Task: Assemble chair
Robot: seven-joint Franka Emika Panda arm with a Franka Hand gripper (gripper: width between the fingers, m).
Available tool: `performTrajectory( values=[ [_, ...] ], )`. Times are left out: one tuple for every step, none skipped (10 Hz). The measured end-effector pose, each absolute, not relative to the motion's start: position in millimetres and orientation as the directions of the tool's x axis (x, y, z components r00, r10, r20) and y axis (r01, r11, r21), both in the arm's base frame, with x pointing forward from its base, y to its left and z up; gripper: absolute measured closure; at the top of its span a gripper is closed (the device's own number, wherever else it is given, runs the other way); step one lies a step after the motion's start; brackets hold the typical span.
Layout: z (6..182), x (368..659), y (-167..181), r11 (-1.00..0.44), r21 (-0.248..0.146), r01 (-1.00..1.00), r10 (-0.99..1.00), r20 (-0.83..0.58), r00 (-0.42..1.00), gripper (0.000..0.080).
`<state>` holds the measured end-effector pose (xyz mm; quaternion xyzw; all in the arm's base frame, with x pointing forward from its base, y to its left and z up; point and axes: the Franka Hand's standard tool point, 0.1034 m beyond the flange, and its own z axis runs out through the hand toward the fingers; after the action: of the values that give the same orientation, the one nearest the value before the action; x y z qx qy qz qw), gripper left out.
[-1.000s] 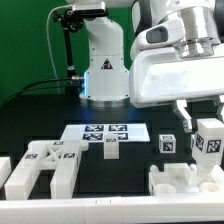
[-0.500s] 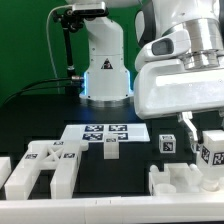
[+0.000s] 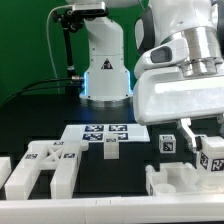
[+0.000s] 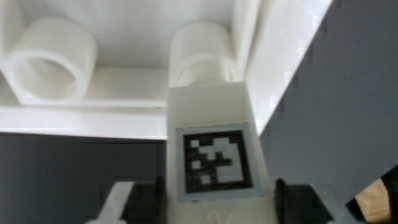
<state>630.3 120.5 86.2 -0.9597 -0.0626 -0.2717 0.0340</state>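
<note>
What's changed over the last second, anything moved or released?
The hand, still gripping the tagged white bar, came down toward the white chair part at the exterior view's right. Nothing was released. The H-shaped part, marker board and small cube stayed put.

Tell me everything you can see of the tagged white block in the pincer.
The block is a glossy white bar that looks like plastic, with black-and-white square tags on at least two faces. It hangs roughly upright, and the pincer clamps two opposite sides. It sits just above the big white part at the exterior view's right. I cannot tell whether it touches that part.
</note>
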Motion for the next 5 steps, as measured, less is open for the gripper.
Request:
performTrajectory(
  values=[
    [85.9,630.2,119.7,-0.989,-0.027,0.143,0.105,0.545,0.832,0.0512],
    [85.6,629.2,118.6,-0.989,-0.022,0.148,0.111,0.553,0.826,0.0512],
    [85.6,629.1,117.5,-0.989,-0.019,0.149,0.113,0.556,0.823,0.0512],
    [85.7,629.1,117.5,-0.988,-0.017,0.151,0.116,0.556,0.823,0.0512],
    [85.6,629.1,117.5,-0.988,-0.015,0.155,0.120,0.556,0.822,0.0512]
  ],
)
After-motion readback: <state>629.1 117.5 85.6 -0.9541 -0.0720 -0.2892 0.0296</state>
